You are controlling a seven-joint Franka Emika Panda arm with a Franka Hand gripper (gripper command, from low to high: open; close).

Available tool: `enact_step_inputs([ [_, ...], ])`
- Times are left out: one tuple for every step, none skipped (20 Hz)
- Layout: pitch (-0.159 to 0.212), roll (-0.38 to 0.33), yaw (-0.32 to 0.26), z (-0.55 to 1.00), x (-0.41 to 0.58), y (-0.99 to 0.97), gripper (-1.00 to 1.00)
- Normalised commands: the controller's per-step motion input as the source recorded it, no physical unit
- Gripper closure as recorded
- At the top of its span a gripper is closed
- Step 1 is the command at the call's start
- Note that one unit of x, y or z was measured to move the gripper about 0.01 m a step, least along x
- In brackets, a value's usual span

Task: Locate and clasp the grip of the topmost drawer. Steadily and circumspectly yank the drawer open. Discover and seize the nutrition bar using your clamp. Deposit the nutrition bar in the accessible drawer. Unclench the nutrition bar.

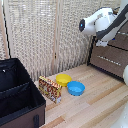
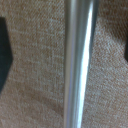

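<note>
In the wrist view, the slim silver bar handle (image 2: 77, 65) of the topmost drawer (image 2: 35, 95) fills the middle, very close, against the brown woven-textured front. My clamp (image 2: 65, 52) is open and straddles the handle. One dark finger (image 2: 4, 55) shows at one edge and the other finger (image 2: 125, 50) at the opposite edge, both apart from the bar. In the exterior view the white arm (image 1: 102, 22) reaches to the upper part of the dresser (image 1: 109, 61) and hides the clamp. The nutrition bar (image 1: 50, 89) stands on its edge on the wooden floor.
A yellow bowl (image 1: 63, 79) and a blue bowl (image 1: 76, 88) sit just to the exterior view's right of the box. A large black open case (image 1: 17, 95) stands at the exterior view's left. A woven screen (image 1: 45, 35) forms the back wall.
</note>
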Motion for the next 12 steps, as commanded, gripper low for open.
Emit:
enact_step_inputs([
  [0.0, 0.001, -0.064, 0.24, -0.003, -0.17, 1.0],
  [0.0, 0.001, -0.058, 0.23, -0.014, -0.15, 1.0],
  [0.0, 0.0, -0.061, 0.25, 0.0, -0.11, 1.0],
  [0.0, 0.0, -0.05, 0.24, 0.0, -0.07, 1.0],
  [0.0, 0.0, -0.048, 0.21, 0.0, -0.04, 1.0],
  [0.0, 0.0, -0.034, 0.21, 0.0, 0.0, 1.0],
  [0.0, 0.0, -0.02, 0.16, 0.0, 0.0, 1.0],
  [0.0, 0.0, -0.021, 0.1, 0.0, 0.0, 1.0],
  [0.0, 0.0, -0.049, 0.07, 0.066, 0.0, 1.0],
  [-0.011, -0.03, -0.065, 0.01, 0.0, 0.09, 1.0],
  [0.0, 0.0, -0.064, 0.02, 0.0, 0.05, 1.0],
  [-0.007, -0.003, -0.079, 0.0, 0.0, 0.17, 1.0],
])
